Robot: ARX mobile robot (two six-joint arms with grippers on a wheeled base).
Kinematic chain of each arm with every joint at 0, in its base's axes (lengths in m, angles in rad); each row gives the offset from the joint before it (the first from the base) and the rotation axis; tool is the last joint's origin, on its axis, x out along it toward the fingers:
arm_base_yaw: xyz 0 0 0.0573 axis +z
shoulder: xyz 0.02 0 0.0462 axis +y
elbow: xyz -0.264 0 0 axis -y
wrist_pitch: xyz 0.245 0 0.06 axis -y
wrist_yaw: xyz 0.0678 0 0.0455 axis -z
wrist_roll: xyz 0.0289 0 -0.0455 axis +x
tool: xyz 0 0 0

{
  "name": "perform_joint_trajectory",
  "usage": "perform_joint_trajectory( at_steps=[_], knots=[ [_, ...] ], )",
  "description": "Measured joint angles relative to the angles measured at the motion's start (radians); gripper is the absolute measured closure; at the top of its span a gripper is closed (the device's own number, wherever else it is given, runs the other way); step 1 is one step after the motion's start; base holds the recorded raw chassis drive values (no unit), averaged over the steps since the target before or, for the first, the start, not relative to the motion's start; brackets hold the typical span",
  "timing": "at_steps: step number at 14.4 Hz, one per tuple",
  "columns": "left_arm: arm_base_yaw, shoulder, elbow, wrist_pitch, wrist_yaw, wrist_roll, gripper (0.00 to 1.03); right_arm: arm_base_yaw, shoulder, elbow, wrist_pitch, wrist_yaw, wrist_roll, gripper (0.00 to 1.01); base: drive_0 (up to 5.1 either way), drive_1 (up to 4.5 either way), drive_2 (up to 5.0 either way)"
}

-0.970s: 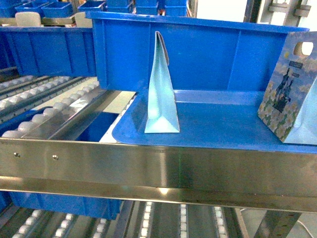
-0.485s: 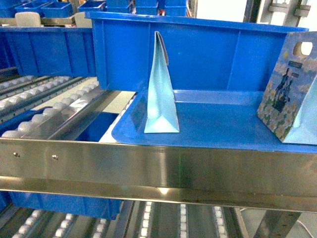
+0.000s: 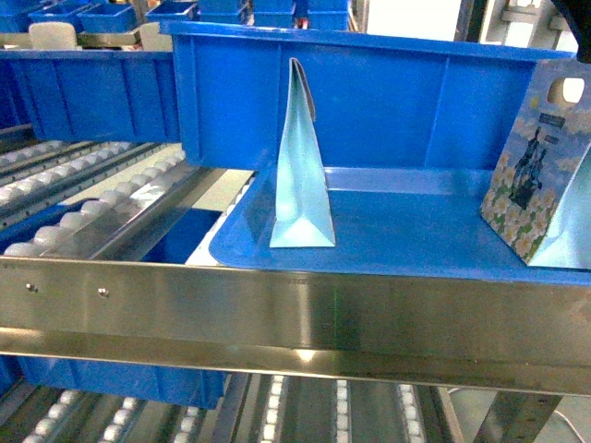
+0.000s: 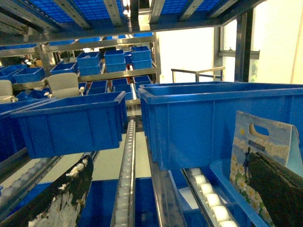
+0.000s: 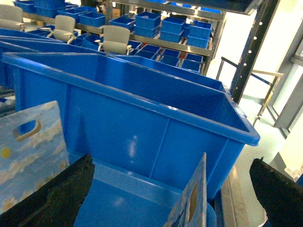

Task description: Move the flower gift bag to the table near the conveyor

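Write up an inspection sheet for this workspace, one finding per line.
Surface: blue tray behind the conveyor front rail; no table in view.
Job's things: flower gift bag upright at the tray's right end, cut by the frame edge.
Clutter: another gift bag upright near the tray's left end; blue bins behind.
Grippers: left gripper open, nothing between its fingers; right gripper open above the tray.
Cables: nothing seen.
Surroundings: racks of blue bins, beige chairs.
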Motion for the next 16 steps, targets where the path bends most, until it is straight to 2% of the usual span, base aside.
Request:
perform_joint_trajectory(
  at_steps=[2,4,5,11,12,14,16],
  knots=[
    [0.000,0.000,0.000,0.000,0.000,0.000,0.05,-0.030,0.069,0.068,-0.049,-0.005,0.006,0.03,0.0,0.00,0.0],
    [0.000,0.000,0.000,0.000,0.000,0.000,0.05,-0.071,0.164,0.151,-0.136,-0.031,0.042,0.03,0.0,0.00,0.0],
    [0.000,0.000,0.000,0.000,0.000,0.000,0.05,-0.083,0.196,0.169,-0.140,-0.034,0.051,0.03,0.0,0.00,0.0],
    [0.000,0.000,0.000,0.000,-0.001,0.000,0.05,-0.105,0.314,0.207,-0.186,-0.029,0.082,0.03,0.0,0.00,0.0],
    [0.000,0.000,0.000,0.000,-0.001,0.000,0.05,-0.107,0.322,0.207,-0.177,-0.025,0.093,0.10,0.0,0.00,0.0],
    [0.000,0.000,0.000,0.000,0.000,0.000,0.05,-0.107,0.323,0.206,-0.148,-0.026,0.094,0.36,0.0,0.00,0.0],
    [0.000,0.000,0.000,0.000,-0.001,0.000,0.05,-0.107,0.318,0.192,-0.138,-0.048,0.097,0.59,0.0,0.00,0.0]
  ],
)
